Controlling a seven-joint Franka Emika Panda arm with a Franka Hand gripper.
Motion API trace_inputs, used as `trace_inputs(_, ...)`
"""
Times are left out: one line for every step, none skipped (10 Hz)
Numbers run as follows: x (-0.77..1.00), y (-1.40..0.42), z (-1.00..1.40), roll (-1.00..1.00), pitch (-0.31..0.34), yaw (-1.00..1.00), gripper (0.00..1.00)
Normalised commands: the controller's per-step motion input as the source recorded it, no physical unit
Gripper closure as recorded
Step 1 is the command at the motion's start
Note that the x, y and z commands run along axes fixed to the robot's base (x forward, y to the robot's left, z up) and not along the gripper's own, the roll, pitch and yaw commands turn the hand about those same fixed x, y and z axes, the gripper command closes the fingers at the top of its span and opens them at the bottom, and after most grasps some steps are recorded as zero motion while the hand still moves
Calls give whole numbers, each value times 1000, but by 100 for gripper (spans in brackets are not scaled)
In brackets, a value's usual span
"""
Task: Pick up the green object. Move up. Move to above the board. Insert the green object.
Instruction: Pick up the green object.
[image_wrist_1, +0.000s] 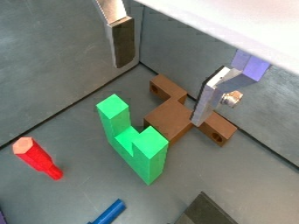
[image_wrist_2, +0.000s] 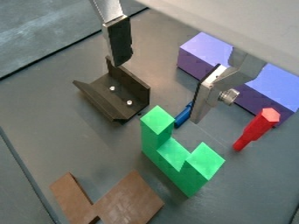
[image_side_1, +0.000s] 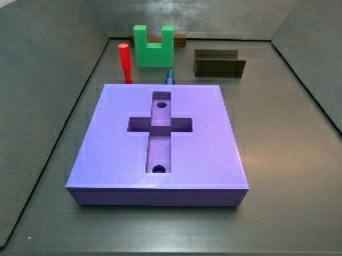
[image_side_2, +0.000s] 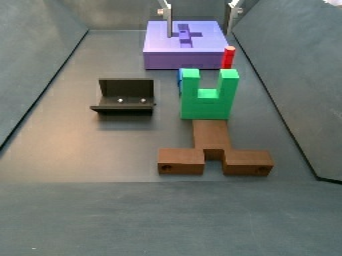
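The green object (image_wrist_1: 131, 140) is a bright green U-shaped block standing on the grey floor, prongs up; it shows in both wrist views (image_wrist_2: 176, 150) and both side views (image_side_1: 155, 47) (image_side_2: 207, 92). The board (image_side_1: 201, 140) is a large purple-blue slab with a cross-shaped recess and two small holes, also seen in a side view (image_side_2: 158, 45). My gripper (image_wrist_1: 163, 83) hangs open and empty well above the floor, its fingers (image_wrist_2: 118, 39) spread wide, the green object below and off to one side of the gap (image_wrist_2: 160, 87). Only its fingertips (image_side_2: 167, 12) show in a side view.
A red peg (image_side_1: 124, 62) stands beside the green object, between it and the board. A blue peg (image_wrist_2: 184, 114) lies by the board's edge. The dark fixture (image_side_2: 124, 97) stands beside the green object. A brown T-shaped piece (image_side_2: 211, 155) lies flat on its other side. Grey walls surround the floor.
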Motion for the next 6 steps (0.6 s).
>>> trace_inputs(94,-60,-6,0,26,0,0)
trace_inputs(203,-114,-34,0,3,-74,0)
trace_inputs(166,-54,-446,-140,-90,-94,0)
trace_inputs(463,-54,-711,-147,-83,-89,0)
trace_inputs(340,-77,-817,-137,-117,-11,0)
trace_inputs(166,-86,-737,-159,-134,0,0)
